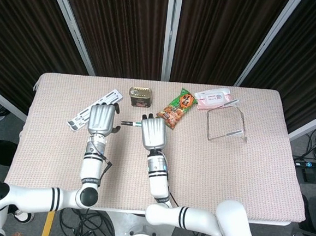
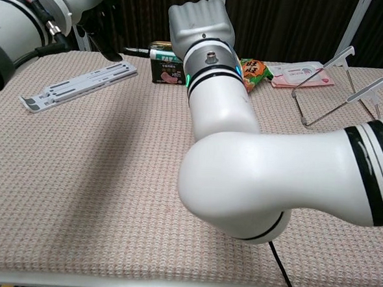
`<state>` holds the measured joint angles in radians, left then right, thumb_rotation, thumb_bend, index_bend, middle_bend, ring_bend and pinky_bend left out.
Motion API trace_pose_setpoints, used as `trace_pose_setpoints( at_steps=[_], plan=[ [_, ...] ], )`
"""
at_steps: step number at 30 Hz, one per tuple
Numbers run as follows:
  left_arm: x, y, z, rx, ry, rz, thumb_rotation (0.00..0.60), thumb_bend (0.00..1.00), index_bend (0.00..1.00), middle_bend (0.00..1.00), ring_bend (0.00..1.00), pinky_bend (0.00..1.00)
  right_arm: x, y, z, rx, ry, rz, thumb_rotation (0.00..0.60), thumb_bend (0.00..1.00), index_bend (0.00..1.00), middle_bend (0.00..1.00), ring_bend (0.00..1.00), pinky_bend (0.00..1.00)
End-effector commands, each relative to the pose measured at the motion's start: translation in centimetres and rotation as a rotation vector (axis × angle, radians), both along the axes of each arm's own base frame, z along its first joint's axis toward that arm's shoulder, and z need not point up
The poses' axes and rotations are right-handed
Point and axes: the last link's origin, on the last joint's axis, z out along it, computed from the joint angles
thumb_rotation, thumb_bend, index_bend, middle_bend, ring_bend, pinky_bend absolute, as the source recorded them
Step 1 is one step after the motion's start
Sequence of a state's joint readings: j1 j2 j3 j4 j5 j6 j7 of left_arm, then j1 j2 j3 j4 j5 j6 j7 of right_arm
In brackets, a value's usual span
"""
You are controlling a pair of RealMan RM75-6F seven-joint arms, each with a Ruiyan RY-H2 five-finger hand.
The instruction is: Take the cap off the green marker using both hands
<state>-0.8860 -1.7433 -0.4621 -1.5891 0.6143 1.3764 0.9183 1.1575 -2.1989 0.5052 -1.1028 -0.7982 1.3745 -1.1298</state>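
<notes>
The green marker (image 1: 129,123) lies level above the table, its dark cap pointing left. My right hand (image 1: 154,133) grips its body, which is mostly hidden inside the fist. In the chest view the capped end of the marker (image 2: 140,50) sticks out to the left of my right hand (image 2: 202,20). My left hand (image 1: 102,119) hangs just left of the cap with its fingers apart. Its dark fingers (image 2: 110,41) are right beside the cap's tip, and I see no grip on it.
A tin can (image 1: 139,96) stands behind the marker. A snack packet (image 1: 179,106), a wipes pack (image 1: 214,98) and a wire stand (image 1: 227,123) lie to the right. A white slatted holder (image 1: 84,113) lies partly under my left hand, near the table's left side.
</notes>
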Motion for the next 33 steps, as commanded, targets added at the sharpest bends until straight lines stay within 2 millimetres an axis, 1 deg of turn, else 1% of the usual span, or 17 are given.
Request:
trace_pose_setpoints(
  at_steps=[1, 10, 17, 27, 33],
  plan=[
    [0.3, 0.1, -0.1, -0.003, 0.0, 0.004, 0.6, 0.19, 0.49, 0.52, 0.46, 0.49, 0.1, 0.0, -0.2, 0.002, -0.002, 0.001, 0.6, 0.34, 0.66, 0.67, 0.67, 0.76],
    [1.0, 0.2, -0.5, -0.019, -0.013, 0.007, 0.6, 0.2, 0.5, 0.54, 0.47, 0.51, 0.4, 0.0, -0.6, -0.006, -0.018, -0.015, 0.6, 0.34, 0.66, 0.68, 0.67, 0.76],
    [0.9, 0.2, -0.9, -0.03, -0.011, 0.01, 0.6, 0.21, 0.52, 0.55, 0.48, 0.52, 0.6, -0.1, -0.6, -0.003, -0.022, -0.017, 0.6, 0.35, 0.66, 0.68, 0.67, 0.76],
    [0.8, 0.2, -1.1, -0.04, -0.023, 0.012, 0.6, 0.26, 0.54, 0.57, 0.51, 0.54, 0.5, -0.2, -0.7, 0.0, -0.018, -0.02, 0.6, 0.34, 0.66, 0.68, 0.67, 0.76],
    [0.7, 0.2, -1.3, -0.051, -0.022, 0.015, 0.6, 0.27, 0.55, 0.58, 0.51, 0.54, 0.6, -0.2, -0.7, 0.004, -0.022, -0.017, 0.6, 0.35, 0.66, 0.68, 0.67, 0.76]
  ],
)
